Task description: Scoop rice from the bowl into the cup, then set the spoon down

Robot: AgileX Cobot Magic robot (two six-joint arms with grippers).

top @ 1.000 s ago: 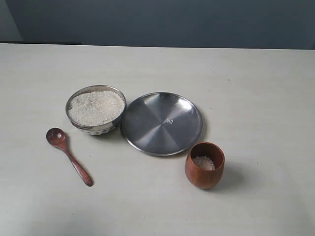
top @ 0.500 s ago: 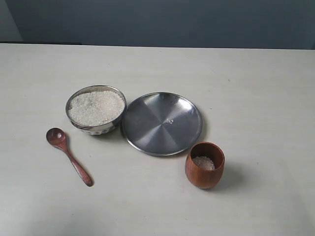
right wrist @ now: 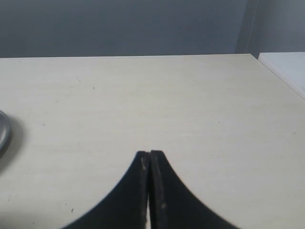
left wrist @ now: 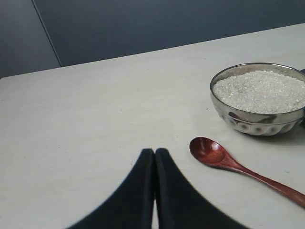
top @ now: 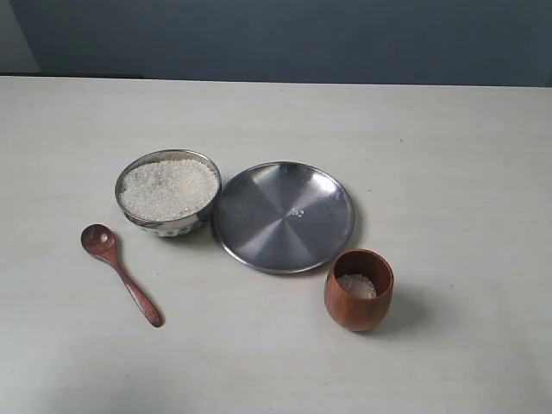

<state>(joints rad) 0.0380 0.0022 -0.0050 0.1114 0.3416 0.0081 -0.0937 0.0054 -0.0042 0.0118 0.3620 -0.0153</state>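
Dark blue-grey wall [top: 276, 34] is seen behind a pale counter [top: 448, 155]. The left gripper [left wrist: 154, 151] is held low over the counter with its jaws pressed together, and nothing is clamped between them. Nearest to it, just ahead and off to one side, the spoon [left wrist: 224, 160] is laid flat on the counter, free of any grip. Its head is turned toward the gripper and its handle is run away from it. Beyond the spoon's head, near but apart, the bowl [left wrist: 257, 121] is set, filled almost to the rim with rice [left wrist: 259, 90]. Farther on, a plate [top: 285, 216] is placed close against the bowl; whether the two touch cannot be told. Farthest from this gripper, the cup [top: 358, 302] is stood upright just beside the plate, with a little rice at its bottom. The right gripper [right wrist: 149, 153] is likewise closed on nothing, over the counter, with only the plate's rim seen off to its side.
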